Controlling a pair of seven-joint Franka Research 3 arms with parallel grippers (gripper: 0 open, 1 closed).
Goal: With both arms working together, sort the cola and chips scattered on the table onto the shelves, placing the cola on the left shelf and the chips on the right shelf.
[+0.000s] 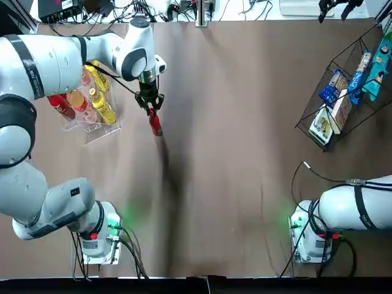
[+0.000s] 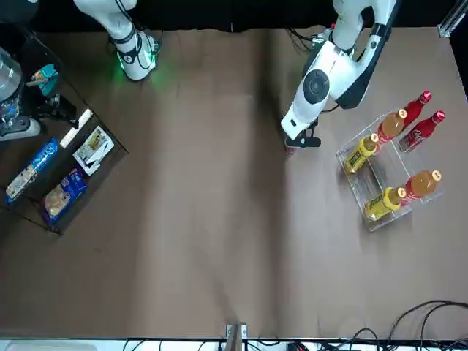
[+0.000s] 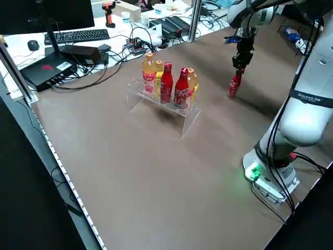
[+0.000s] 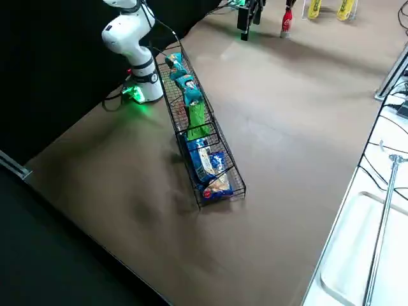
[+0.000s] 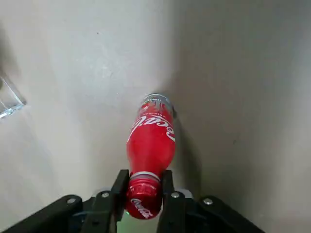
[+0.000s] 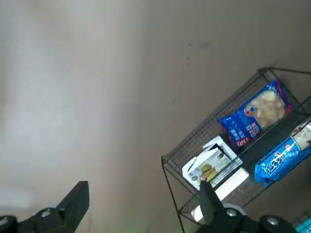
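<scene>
1. We've got a cola bottle (image 5: 150, 141) standing upright on the table (image 1: 245, 153), just beside the clear acrylic rack (image 3: 190, 112).
2. Our left gripper (image 5: 144, 194) is clamped on its red cap.
3. Two more cola bottles (image 3: 174, 86) already sit on that rack, next to orange and yellow drinks (image 2: 380, 164).
4. Chips (image 4: 185, 86) are in the black wire basket (image 4: 220, 182).
5. Our right gripper (image 6: 143, 204) hangs wide open and empty near the basket.

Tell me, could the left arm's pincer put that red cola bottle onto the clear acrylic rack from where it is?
Probably yes. The left pincer already grips the red cola bottle by its cap, close beside the clear acrylic rack, with only bare table between; whether a slot is free is unclear.
</scene>
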